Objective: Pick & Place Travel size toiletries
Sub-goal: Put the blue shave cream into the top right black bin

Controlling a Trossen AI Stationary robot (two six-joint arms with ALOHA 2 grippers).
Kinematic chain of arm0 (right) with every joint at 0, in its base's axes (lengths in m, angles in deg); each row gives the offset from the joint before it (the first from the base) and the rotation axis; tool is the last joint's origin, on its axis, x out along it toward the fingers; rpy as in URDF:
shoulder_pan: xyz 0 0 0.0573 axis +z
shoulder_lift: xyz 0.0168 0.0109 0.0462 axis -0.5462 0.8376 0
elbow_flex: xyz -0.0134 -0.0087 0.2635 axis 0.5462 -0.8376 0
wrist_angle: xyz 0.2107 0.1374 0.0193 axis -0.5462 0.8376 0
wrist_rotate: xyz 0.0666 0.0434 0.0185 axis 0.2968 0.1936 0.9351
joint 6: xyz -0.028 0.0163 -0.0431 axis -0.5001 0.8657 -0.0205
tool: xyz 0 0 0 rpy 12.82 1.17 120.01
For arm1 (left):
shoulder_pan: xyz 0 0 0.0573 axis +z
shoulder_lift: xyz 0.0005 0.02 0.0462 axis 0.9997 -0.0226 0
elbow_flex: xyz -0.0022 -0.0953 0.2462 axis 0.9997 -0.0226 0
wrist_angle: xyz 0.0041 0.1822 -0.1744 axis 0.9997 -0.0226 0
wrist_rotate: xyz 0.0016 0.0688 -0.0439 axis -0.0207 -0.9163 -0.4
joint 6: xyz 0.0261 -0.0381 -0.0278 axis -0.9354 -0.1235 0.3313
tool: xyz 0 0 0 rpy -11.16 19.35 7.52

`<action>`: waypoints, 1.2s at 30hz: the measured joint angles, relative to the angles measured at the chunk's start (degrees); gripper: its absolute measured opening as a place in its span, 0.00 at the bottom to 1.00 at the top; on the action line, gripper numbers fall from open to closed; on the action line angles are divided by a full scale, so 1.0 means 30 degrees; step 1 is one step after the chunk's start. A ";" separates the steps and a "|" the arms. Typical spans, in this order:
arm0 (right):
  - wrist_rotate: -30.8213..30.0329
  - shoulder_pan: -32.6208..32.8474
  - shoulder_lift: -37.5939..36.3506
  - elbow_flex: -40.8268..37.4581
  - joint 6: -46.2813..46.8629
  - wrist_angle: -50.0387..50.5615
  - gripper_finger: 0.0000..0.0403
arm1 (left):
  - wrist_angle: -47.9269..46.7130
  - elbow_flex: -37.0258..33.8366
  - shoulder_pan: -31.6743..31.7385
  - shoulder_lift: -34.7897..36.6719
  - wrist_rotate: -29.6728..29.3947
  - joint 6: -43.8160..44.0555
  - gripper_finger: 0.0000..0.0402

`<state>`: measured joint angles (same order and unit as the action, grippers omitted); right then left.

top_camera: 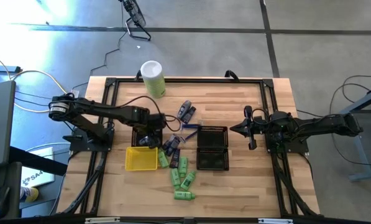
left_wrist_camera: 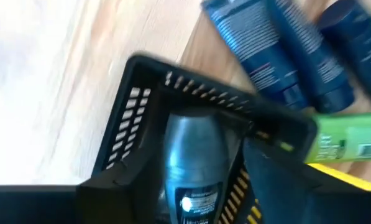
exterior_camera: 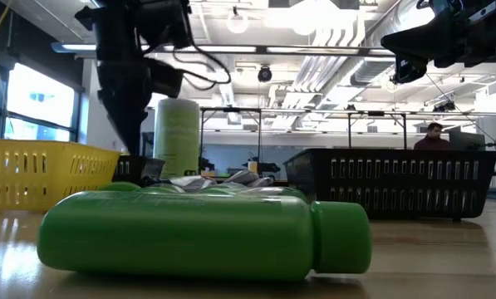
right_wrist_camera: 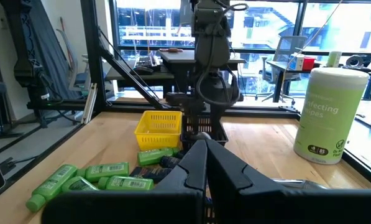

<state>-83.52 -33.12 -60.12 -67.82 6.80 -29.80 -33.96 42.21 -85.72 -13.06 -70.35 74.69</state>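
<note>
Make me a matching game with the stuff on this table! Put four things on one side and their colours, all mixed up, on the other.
Things:
1. small tray
2. big basket
3. tall canister
4. tubes near the left gripper

Colours:
A. dark blue
B. pale green with a white lid
C. yellow
D. black

Right pairs: 1-C, 2-D, 3-B, 4-A
</note>
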 joint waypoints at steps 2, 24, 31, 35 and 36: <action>0.0006 0.0007 0.0000 0.0000 0.0000 0.0000 0.00 | -0.0046 0.0485 0.0000 0.0000 0.0009 -0.0306 0.44; 0.0006 0.0000 0.0000 0.0000 -0.0007 -0.0013 0.00 | 0.2232 0.5979 0.0007 0.0000 -0.1530 -0.1394 0.29; 0.0006 0.0003 0.0000 0.0000 -0.0007 -0.0022 0.00 | 0.4641 0.6069 0.0007 0.0000 -0.1581 -0.1394 0.29; 0.0000 0.0000 0.0000 0.0000 -0.0007 -0.0022 0.00 | 0.5225 0.6069 0.0000 0.0000 -0.1591 -0.2007 0.29; 0.0006 0.0007 0.0000 0.0000 -0.0007 -0.0022 0.00 | 0.5338 0.6069 0.0000 0.0000 -0.1593 -0.2420 0.29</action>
<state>-83.51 -33.10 -60.12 -67.82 6.78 -29.86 -17.95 60.41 -85.72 -13.06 -75.12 67.43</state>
